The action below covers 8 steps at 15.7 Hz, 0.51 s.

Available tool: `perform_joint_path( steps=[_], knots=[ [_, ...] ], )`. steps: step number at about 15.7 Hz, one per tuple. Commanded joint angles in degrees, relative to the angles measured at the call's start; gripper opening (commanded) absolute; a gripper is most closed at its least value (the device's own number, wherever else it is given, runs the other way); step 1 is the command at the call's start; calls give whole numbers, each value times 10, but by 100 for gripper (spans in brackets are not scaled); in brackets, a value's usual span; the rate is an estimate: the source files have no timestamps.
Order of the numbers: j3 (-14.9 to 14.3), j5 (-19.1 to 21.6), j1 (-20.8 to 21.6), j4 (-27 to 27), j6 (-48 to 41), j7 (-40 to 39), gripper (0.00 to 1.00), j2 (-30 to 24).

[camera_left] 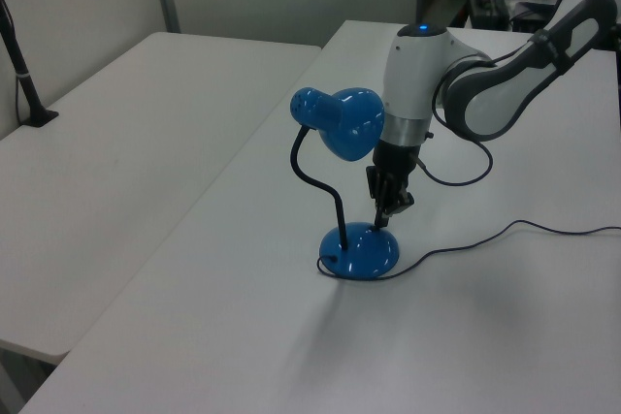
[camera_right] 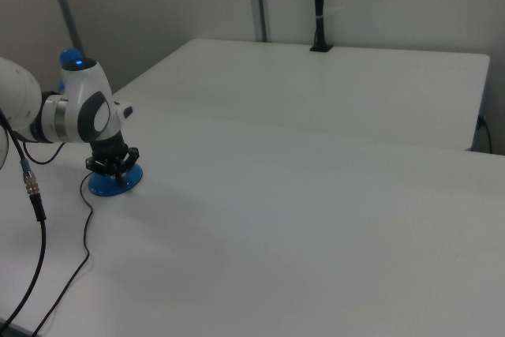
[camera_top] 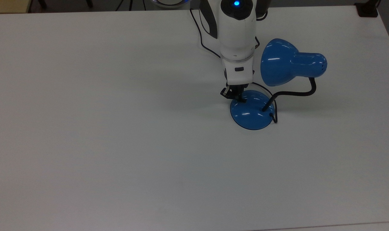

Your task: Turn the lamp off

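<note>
My pincer (camera_top: 239, 97) is clenched, its tip pressing down on the lamp (camera_top: 252, 110) at the base's edge; no glow falls on the table (camera_top: 117, 128) around the lamp

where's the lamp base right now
In the top view the lamp base sits right of centre on the white table, directly under the gripper and below the blue shade.

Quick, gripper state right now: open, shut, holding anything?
Gripper: shut, holding nothing, fingertips down on the lamp base by its switch.
</note>
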Motion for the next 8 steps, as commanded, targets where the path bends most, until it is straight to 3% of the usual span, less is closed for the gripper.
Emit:
perform_joint_path(
  steps=[1,5,8],
  knots=[
    [2,-4,-27,-9,-76,39,0,-25],
    [-1,-5,-55,1,-165,123,0,-83],
    [-9,-4,-93,9,-238,136,0,-135]
  ],
)
